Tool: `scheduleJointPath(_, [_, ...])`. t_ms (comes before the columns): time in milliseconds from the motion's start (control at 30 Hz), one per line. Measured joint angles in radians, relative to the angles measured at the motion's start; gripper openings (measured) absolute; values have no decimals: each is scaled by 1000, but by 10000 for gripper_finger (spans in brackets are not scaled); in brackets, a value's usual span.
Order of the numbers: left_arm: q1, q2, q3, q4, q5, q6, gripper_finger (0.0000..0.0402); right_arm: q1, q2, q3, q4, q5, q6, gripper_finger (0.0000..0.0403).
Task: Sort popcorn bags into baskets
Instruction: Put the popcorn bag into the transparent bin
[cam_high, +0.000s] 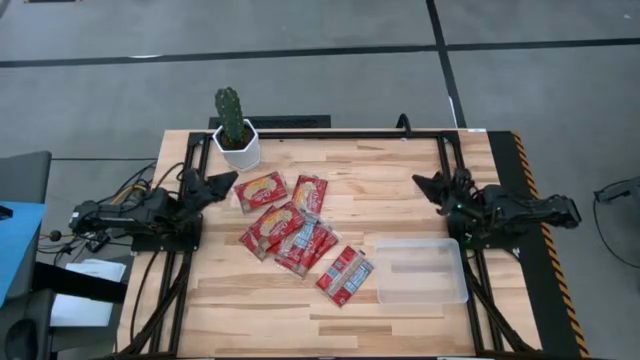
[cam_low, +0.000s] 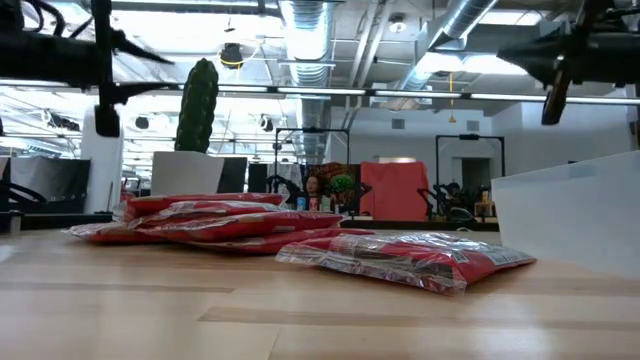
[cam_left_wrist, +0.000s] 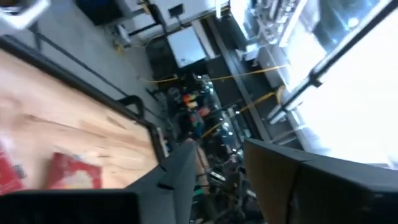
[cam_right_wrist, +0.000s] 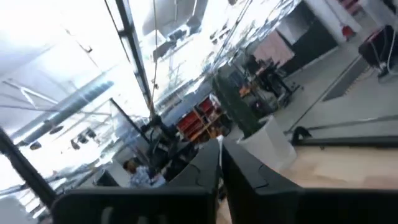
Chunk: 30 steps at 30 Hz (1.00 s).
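Note:
Several red popcorn bags (cam_high: 290, 228) lie flat in a loose, partly overlapping cluster at the middle of the wooden table; in the low view they show as a low pile (cam_low: 200, 215), with one bag nearer (cam_low: 410, 258). Two red bags show in the left wrist view. The clear frosted tray (cam_high: 421, 270) stands right of the cluster, with nothing in it. My left gripper (cam_high: 225, 183) hovers open at the table's left side, above the table (cam_left_wrist: 217, 165). My right gripper (cam_high: 425, 183) hovers shut at the right side (cam_right_wrist: 221, 155), beyond the tray.
A white pot with a green cactus (cam_high: 236, 132) stands at the far edge, left of centre, close to my left gripper. Black rails (cam_high: 340, 134) frame the tabletop. Bare wood lies along the near edge (cam_high: 260, 320) and between the bags and my right arm.

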Motion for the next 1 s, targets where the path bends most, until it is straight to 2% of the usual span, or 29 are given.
scheduleJointPath(100, [0,24,42,-2,59,11,157,-20,22,87,-67,-25,-17,76])
scheduleJointPath(200, [0,57,105,-43,122,26,180,-30,116,218,-197,-27,-71,119])
scheduleJointPath(400, [0,123,270,-296,164,26,207,-45,479,506,-334,-27,-310,216])
scheduleJointPath(533, [0,177,374,-548,176,13,210,-65,761,676,-390,-29,-439,256])
scheduleJointPath(667, [0,255,424,-741,200,-127,207,-118,1015,822,-424,-85,-364,262])
scheduleJointPath(867, [-1,415,424,-939,430,-461,203,-194,1344,995,-472,-327,-101,261])
scheduleJointPath(1000, [-1,520,423,-953,500,-499,203,-218,1531,1079,-506,-466,-4,261])
